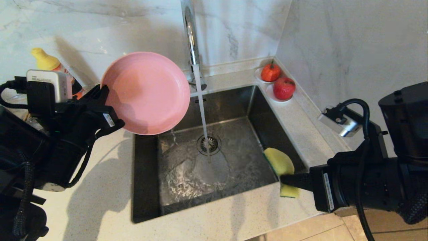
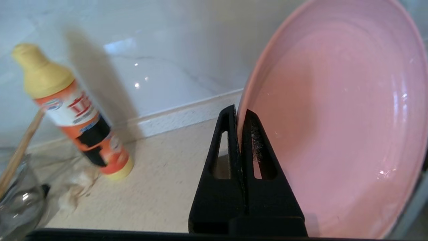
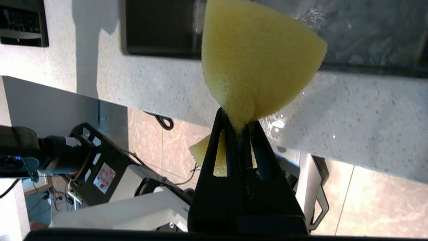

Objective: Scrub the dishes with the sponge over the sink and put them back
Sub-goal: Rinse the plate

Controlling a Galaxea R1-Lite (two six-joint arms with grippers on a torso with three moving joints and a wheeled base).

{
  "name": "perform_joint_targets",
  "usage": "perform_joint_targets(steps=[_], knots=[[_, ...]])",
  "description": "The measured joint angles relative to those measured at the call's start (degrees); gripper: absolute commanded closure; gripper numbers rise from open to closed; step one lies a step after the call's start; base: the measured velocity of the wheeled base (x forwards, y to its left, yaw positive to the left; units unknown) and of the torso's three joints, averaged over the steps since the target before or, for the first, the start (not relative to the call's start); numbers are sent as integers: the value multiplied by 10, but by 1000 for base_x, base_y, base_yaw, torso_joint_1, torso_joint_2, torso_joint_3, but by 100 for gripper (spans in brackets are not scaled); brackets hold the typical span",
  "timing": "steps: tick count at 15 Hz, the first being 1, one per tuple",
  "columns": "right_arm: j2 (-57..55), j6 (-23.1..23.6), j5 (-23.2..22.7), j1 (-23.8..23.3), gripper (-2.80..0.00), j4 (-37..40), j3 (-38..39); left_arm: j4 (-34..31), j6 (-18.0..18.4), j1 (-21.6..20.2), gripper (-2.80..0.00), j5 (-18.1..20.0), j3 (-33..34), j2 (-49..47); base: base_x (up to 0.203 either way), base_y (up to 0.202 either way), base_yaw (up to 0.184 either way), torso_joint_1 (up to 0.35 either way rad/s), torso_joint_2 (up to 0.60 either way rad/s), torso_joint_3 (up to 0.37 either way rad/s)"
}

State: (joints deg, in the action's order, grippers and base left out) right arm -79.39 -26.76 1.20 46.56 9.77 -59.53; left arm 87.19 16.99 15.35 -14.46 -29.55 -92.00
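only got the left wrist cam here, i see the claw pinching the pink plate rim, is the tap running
Observer: Yes, water streams from the tap into the sink.
Operator: is the plate under the water
Observer: No, the pink plate sits beside the stream, over the sink's back left corner, in the left claw.
Operator: wheres the sponge
Observer: The right claw is shut on the sponge at the sink's front right edge.
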Motion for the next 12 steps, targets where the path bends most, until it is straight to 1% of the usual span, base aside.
perform_joint_targets(steps=[4,8,12], knots=[[-7,0,0,0,0,-7,-2,0,4,0,0,2,-22,14,0,0,0,0,0,0],[-9,0,0,0,0,-18,-2,1,14,0,0,20,-50,52,0,0,0,0,0,0],[-9,1,0,-3,0,-18,-2,0,15,0,0,18,-60,66,0,0,0,0,0,0]])
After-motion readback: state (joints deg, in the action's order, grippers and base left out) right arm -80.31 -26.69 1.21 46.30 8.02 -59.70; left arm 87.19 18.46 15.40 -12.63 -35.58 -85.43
